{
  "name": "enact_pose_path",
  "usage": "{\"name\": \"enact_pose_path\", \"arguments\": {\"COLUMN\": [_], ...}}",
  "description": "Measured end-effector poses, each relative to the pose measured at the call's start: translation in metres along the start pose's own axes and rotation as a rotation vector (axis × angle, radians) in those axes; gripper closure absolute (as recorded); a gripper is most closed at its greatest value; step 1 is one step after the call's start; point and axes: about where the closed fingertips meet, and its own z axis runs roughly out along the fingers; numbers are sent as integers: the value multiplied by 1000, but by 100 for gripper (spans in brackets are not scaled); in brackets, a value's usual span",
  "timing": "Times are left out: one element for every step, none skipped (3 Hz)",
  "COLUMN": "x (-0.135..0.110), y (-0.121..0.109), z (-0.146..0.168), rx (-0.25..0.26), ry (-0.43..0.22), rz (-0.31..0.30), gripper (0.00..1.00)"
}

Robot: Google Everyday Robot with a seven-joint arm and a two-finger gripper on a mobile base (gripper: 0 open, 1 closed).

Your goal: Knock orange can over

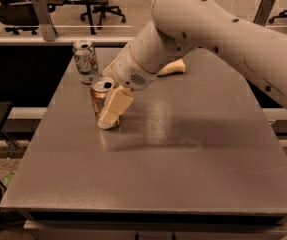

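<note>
The orange can (100, 95) stands up straight on the bench (183, 174). To do this step well, the push should be high on the can, near its silver top. It should go sideways in one quick, smooth move. A low push may only slide the can along. I think it is best to push away from the other can (85, 60), so that one does not get hit. It stands just behind the orange can and a bit to its left. The bench to the right of the orange can has lots of room for it to fall and roll.

The gripper (113, 108) is right at the orange can, on its front right side, and looks like it touches it. Its pale tip points down to the bench beside the foot of the can. The gripper is spread wide. The big white arm (208, 29) comes in high from the right of the can, then bends down to it at a slant
</note>
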Motion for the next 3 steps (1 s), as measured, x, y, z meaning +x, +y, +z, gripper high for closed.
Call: {"name": "enact_pose_path", "arguments": {"x": [-5, -7, -5], "y": [4, 4, -3], "z": [1, -7, -30], "rx": [-22, -38, -36], "ry": [-19, -36, 6], "rz": [-15, 4, 34], "gripper": [40, 64, 86]}}
